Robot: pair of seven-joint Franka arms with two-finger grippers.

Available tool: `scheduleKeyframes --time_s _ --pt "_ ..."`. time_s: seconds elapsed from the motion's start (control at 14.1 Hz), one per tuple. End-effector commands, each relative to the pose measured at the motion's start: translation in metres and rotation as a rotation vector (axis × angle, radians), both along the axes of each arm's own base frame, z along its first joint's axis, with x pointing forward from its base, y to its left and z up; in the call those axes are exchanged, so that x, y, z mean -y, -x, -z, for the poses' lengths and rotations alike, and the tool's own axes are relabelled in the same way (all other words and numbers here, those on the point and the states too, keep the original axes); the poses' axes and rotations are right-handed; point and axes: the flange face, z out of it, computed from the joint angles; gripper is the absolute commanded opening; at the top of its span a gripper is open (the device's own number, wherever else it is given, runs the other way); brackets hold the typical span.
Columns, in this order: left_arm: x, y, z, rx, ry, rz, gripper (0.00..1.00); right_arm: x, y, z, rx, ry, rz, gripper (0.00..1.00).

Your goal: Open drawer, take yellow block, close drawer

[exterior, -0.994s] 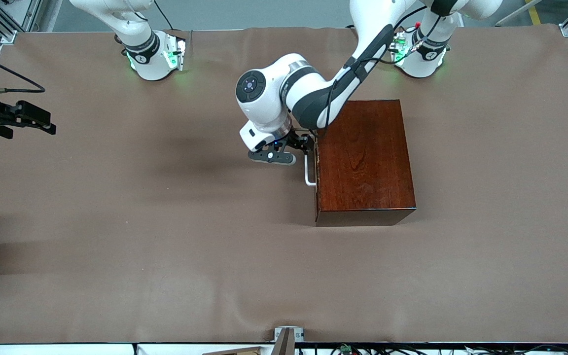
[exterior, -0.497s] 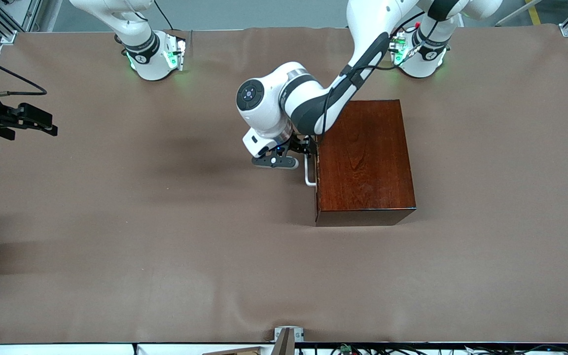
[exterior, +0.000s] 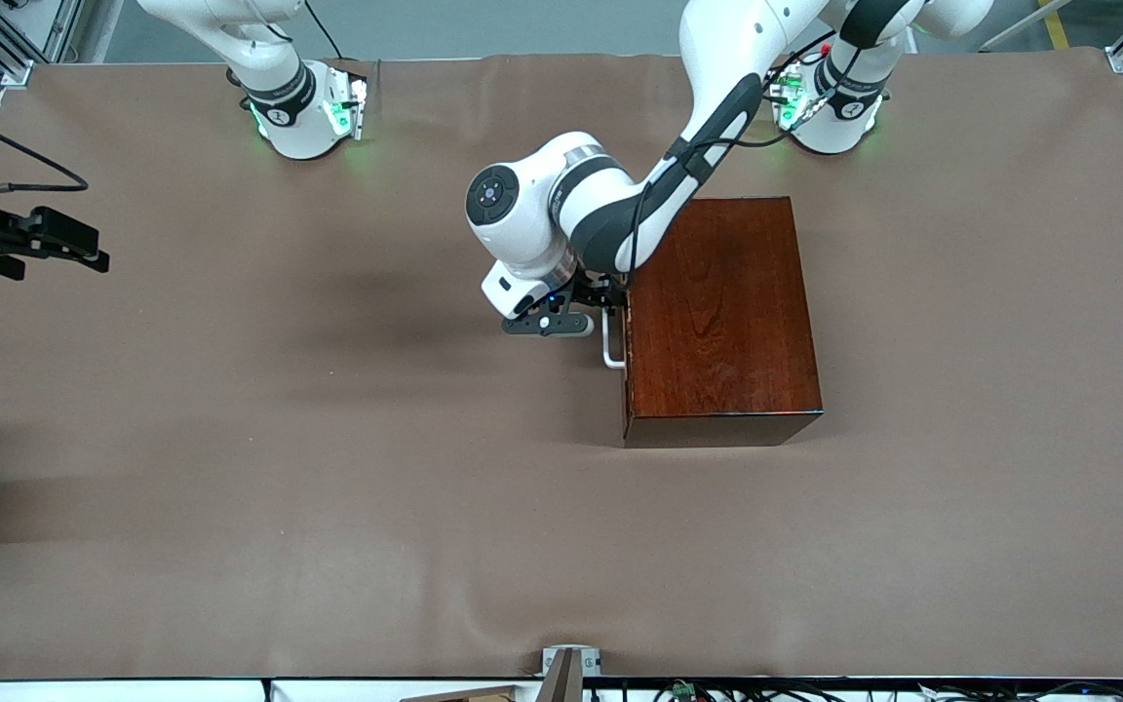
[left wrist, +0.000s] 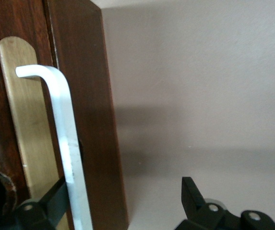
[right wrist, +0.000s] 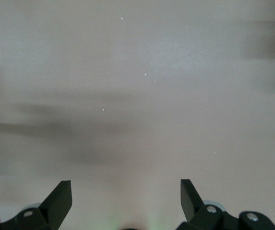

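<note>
drawer (exterior: 628,336) shut, white handle (left wrist: 65,139)

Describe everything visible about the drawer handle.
The drawer handle is a white, U-shaped bar with a bent corner, mounted over a brass-coloured plate on the dark reddish-brown front of the drawer, which is shut. The left gripper is open around it: one finger sits by the bar, the other stands well clear.

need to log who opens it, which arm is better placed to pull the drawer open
Left. The left gripper is already at the white handle of the shut drawer, fingers open around the bar. The right gripper hangs over the right arm's end of the table.
</note>
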Motion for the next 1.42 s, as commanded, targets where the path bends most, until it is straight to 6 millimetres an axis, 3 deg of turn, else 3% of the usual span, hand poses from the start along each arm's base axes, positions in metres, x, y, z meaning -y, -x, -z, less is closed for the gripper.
scheduleKeyframes --time_s 0.0,0.21,0.57,0.85,0.99,1.21,1.35 --pt "0.017 0.004 -0.008 0.064 0.049 -0.012 1.0 0.005 -0.001 -0.003 0.017 0.015 -0.005 1.0" --pt "0.027 0.004 -0.006 0.082 0.105 -0.003 1.0 0.019 -0.001 -0.002 0.016 0.002 0.031 1.0" --pt "0.041 0.006 -0.014 0.094 0.218 -0.006 1.0 0.023 0.0 0.006 -0.01 0.005 0.036 1.0" --pt "0.055 0.014 -0.01 0.108 0.267 0.017 1.0 0.02 -0.014 0.055 -0.147 0.006 0.029 1.0" --pt "0.064 0.021 -0.011 0.1 0.305 0.021 1.0 0.019 -0.038 0.096 -0.189 0.004 0.029 1.0" --pt "0.072 0.025 -0.017 0.096 0.367 0.02 1.0 0.018 -0.061 0.121 -0.141 -0.013 0.032 1.0" --pt "0.076 0.024 -0.022 0.09 0.416 0.0 1.0 0.0 -0.076 0.142 -0.119 -0.021 0.008 1.0"
